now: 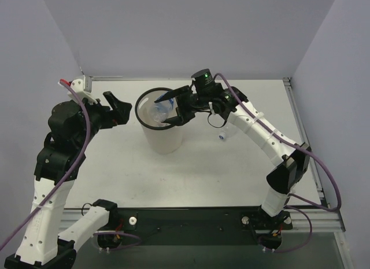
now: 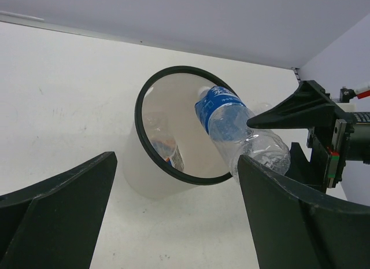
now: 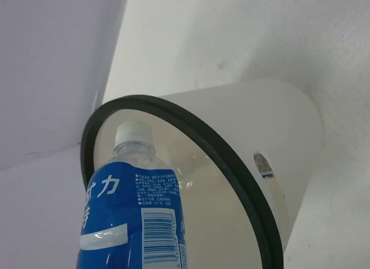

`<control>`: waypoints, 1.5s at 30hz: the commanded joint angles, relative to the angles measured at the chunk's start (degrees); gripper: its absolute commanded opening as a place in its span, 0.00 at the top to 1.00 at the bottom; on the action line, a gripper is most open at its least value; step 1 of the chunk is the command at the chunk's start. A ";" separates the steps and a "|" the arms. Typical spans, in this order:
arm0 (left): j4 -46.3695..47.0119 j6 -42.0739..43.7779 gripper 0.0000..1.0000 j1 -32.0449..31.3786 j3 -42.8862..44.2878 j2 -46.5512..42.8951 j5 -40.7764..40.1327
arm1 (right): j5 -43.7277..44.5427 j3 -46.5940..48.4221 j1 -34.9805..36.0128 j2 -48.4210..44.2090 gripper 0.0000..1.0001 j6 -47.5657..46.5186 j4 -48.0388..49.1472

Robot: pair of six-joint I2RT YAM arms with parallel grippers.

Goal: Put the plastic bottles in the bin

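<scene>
The right gripper (image 1: pixel 175 107), mid-frame in the top view, clamps the small clear plastic bottle with blue wrap (image 2: pixel 226 115), tilted cap-first over the round white tapered bin (image 2: pixel 140 115). The left gripper (image 1: pixel 118 109) gapes empty left of the bin. The bottle's base is over the bin's mouth, inside the rim, so let it go about here.

White table (image 1: pixel 127 165), pale lavender walls (image 1: pixel 191 32), even light.

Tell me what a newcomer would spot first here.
The right gripper holds the blue-wrap bottle tilted cap-first at the black-rimmed mouth of the bin, mid-table. The left gripper hangs open and empty just left of the bin. Inside the bin lies a second bottle.
</scene>
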 commanded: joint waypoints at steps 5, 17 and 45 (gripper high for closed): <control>2.92 1.20 0.03 -0.38 1.50 -0.27 -1.46 | -2.45 1.33 -0.69 2.75 0.56 16.78 4.25; 2.31 1.55 0.03 -0.38 1.50 -0.10 -1.73 | -2.45 0.36 -0.96 4.07 0.45 16.87 5.22; 0.90 1.46 0.03 -0.82 2.47 -0.09 -0.59 | 0.01 -4.46 -10.27 -6.55 0.19 -0.87 4.08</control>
